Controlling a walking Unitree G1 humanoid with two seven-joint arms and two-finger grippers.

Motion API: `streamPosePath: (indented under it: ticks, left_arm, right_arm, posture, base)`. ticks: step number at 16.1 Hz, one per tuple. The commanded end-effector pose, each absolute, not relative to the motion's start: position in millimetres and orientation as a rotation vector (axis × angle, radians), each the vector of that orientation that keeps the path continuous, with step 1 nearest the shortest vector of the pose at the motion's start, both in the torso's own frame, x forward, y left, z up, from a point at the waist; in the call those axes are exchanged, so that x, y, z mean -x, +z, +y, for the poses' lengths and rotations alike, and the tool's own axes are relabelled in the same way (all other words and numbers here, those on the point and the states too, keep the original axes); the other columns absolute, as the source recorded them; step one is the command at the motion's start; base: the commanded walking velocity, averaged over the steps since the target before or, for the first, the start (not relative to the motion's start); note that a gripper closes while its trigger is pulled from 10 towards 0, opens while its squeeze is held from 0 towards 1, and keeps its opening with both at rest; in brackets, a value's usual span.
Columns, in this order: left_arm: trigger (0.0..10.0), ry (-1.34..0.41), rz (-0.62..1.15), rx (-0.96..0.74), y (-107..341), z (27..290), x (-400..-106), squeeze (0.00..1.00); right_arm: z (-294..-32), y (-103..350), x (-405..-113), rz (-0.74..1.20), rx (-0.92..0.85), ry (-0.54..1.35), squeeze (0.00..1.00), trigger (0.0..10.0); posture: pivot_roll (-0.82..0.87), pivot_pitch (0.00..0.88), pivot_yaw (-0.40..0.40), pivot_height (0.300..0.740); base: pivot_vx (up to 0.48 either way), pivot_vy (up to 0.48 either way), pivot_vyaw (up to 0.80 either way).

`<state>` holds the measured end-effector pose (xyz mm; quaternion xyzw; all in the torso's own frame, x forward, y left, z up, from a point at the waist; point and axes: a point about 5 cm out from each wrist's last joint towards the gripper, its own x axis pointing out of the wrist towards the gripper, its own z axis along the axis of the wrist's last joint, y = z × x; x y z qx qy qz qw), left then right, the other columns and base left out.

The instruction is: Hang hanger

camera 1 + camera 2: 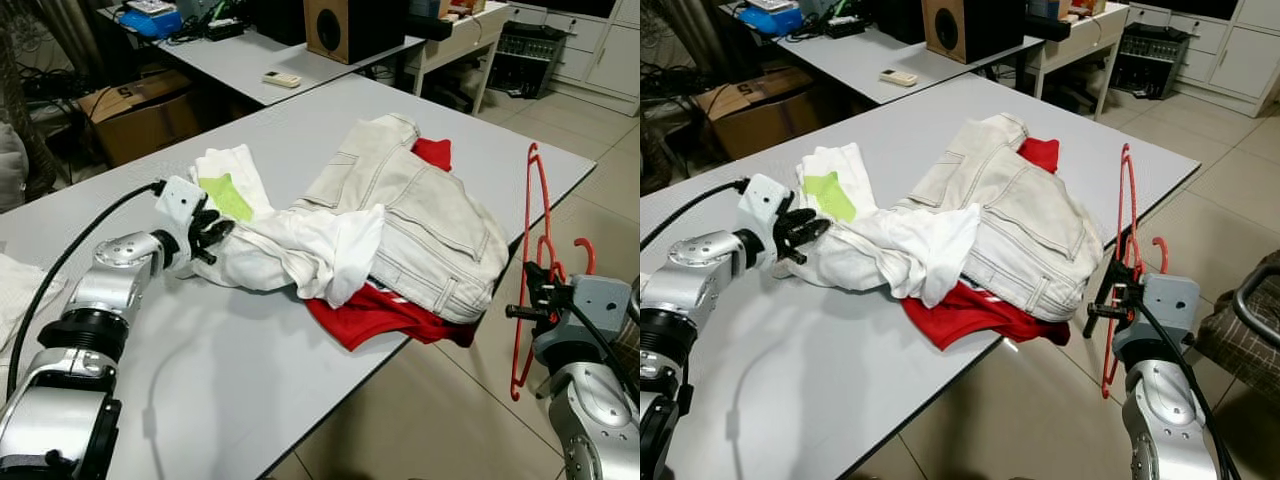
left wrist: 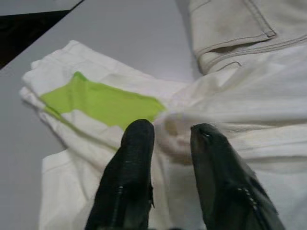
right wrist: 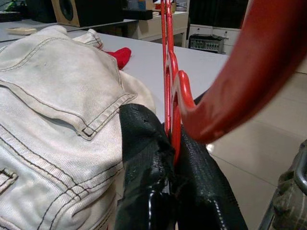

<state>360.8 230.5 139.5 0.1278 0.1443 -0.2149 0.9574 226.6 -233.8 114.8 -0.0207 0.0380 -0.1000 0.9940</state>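
Silver forearm, lower left of frame; left pincer (image 1: 212, 232) at left centre, black fingers (image 2: 129, 177) narrowly parted, tips resting on white cotton garment (image 1: 290, 250) with a lime-green patch (image 1: 226, 196). Nothing gripped there that I can see.

Centre: cream denim jeans (image 1: 420, 225), stiff, dark-stitched, heaped over red cloth (image 1: 375, 315) on smooth grey counter (image 1: 200, 400).

Right: right pincer (image 1: 540, 290) beyond counter edge, clamped on red hanger (image 1: 530, 260), thin glossy plastic, held upright over tiled floor (image 1: 420, 420).

Risks: no rail visible, so hanging spot unknown. Slim slick hanger could twist in grip. Swinging it near the counter might snag the denim and drag the pile off.
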Motion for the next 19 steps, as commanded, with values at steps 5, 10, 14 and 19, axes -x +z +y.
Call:
streamPosePath:
  ticks: [5,10,14,19]
  left_arm:
    - [0.0,-0.489,0.25,-0.049,162,237,-362,0.0]
    - [1.1,-0.398,0.259,-0.05,170,242,-372,0.0]
    - [10.0,-0.437,0.333,0.039,164,233,-373,1.0]
    - [10.0,-0.488,0.362,0.078,162,231,-371,1.0]
  right_arm:
    - [-234,117,-229,0.065,0.037,-0.195,0.0,10.0]
    - [-232,117,-231,0.062,0.035,-0.188,0.0,10.0]
    - [-233,117,-232,0.059,0.034,-0.193,0.0,10.0]
    - [-233,116,-229,0.064,0.033,-0.196,0.0,10.0]
  posture:
    - [-0.24,0.0,0.093,0.719]
    - [-0.23,0.0,0.092,0.719]
    - [-0.24,0.0,0.1,0.719]
    - [-0.24,0.0,0.101,0.719]
  base:
    - [0.0,0.0,0.0]
    - [0.0,0.0,0.0]
    - [0.0,0.0,0.0]
    - [0.0,0.0,0.0]
